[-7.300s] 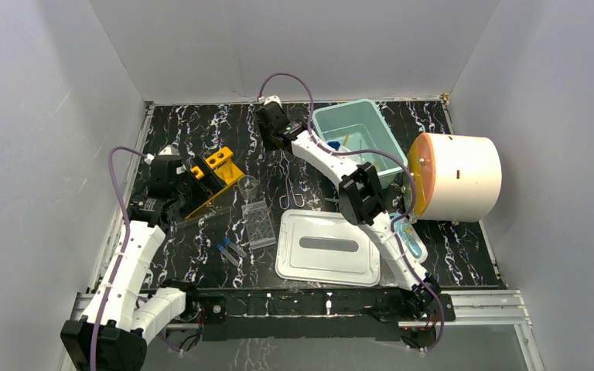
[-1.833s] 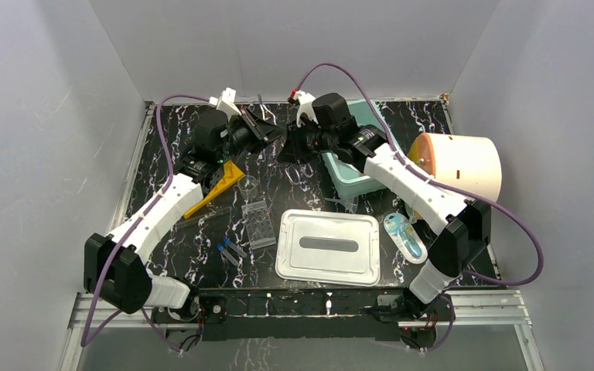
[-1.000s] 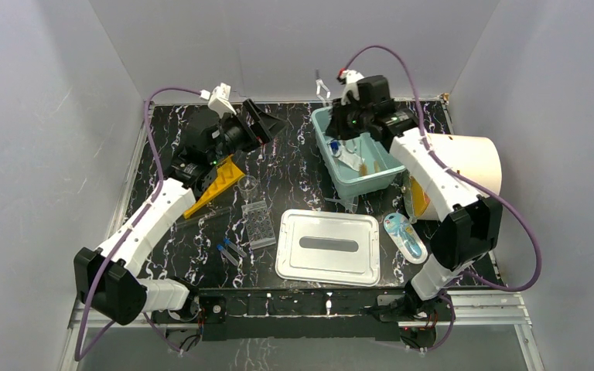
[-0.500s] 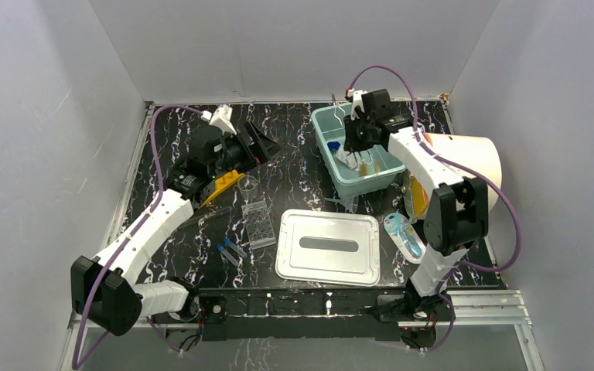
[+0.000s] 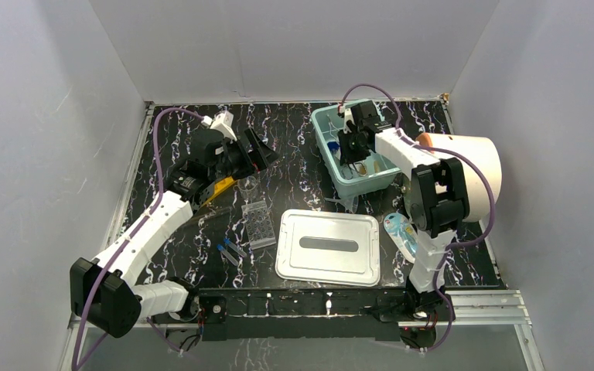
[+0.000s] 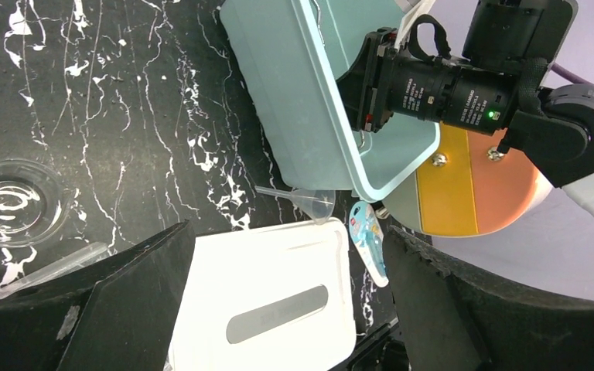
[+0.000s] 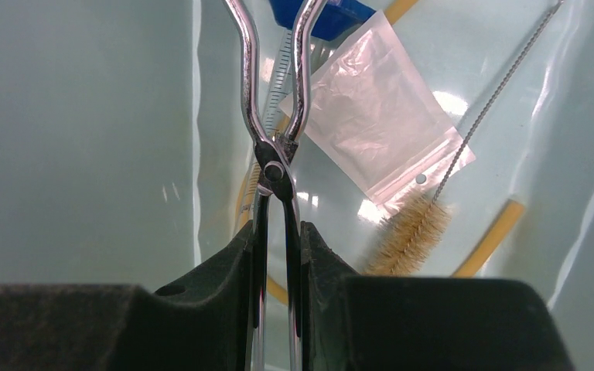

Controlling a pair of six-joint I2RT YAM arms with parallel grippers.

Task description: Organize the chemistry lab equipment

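Where the right tool [image 7: 279,246] grips, slim metal forceps [image 7: 273,167] gleam.

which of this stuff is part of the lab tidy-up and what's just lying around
Job: forceps, in right gripper; teal bin; yellow rack; well plate; blue-capped tubes; beaker; funnel.
Lying about: white drum; blue-white dispenser.

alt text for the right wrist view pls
The right hand is shut on metal forceps near their pivot, their far end reaching into a pale teal bin. In the bin lie a clear plastic bag, a bristle brush on a wire stem, amber tubing and something blue.
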